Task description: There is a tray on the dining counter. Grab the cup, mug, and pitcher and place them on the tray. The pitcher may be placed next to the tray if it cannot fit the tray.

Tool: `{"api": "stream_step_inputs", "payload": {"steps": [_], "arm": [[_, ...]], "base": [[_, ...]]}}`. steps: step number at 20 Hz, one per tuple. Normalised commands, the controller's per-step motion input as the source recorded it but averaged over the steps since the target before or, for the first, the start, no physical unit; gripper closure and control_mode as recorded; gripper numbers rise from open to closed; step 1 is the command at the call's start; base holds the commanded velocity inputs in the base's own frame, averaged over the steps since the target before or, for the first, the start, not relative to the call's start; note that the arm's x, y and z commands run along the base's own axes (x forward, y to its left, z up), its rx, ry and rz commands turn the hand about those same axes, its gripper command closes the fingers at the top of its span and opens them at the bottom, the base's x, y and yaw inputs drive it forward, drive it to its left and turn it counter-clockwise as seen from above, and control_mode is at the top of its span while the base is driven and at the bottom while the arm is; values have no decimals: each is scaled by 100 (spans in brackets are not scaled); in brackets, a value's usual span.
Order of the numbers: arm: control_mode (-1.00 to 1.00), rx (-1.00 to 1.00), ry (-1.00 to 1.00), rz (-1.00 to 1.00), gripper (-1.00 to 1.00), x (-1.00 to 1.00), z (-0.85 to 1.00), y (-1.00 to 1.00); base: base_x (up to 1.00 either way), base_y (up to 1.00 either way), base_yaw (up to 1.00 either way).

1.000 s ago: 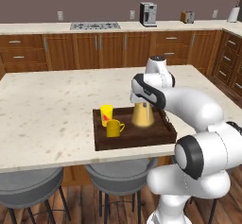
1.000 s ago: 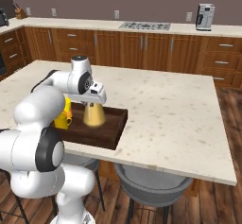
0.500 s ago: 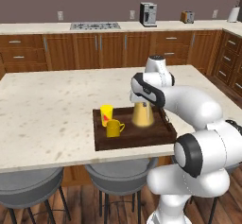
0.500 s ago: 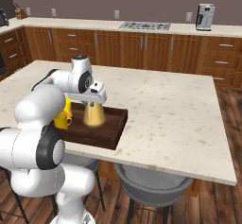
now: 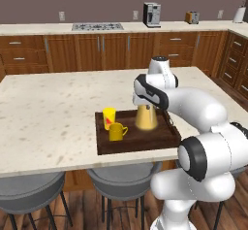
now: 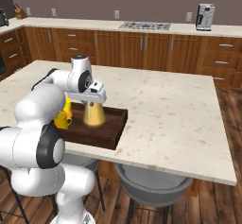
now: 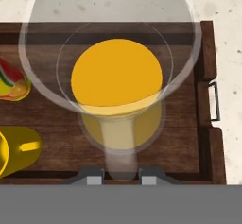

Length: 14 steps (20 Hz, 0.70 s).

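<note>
pitcher (image 5: 146, 118) unmoved, pincer (image 7: 121, 176) unmoved, nothing changed

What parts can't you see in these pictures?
- Pitcher neck: left base view, covered by the robot's hand.
- Cup: right base view, mostly behind the arm.
- Mug: hand view, cut off by the left edge.
- Tray floor under the pitcher: hand view, hidden by juice.

tray (image 5: 135, 139) dark brown | mug (image 5: 116, 131) yellow | pitcher (image 5: 146, 117) clear, orange
</note>
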Motion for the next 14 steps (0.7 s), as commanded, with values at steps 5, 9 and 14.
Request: {"api": "stream_step_inputs", "payload": {"steps": [5, 9, 14], "arm": [[-100, 0, 0, 0, -100, 0, 0, 0], [-100, 0, 0, 0, -100, 0, 0, 0], [-100, 0, 0, 0, -100, 0, 0, 0]], "base": [[0, 0, 0], [0, 0, 0], [0, 0, 0]]}}
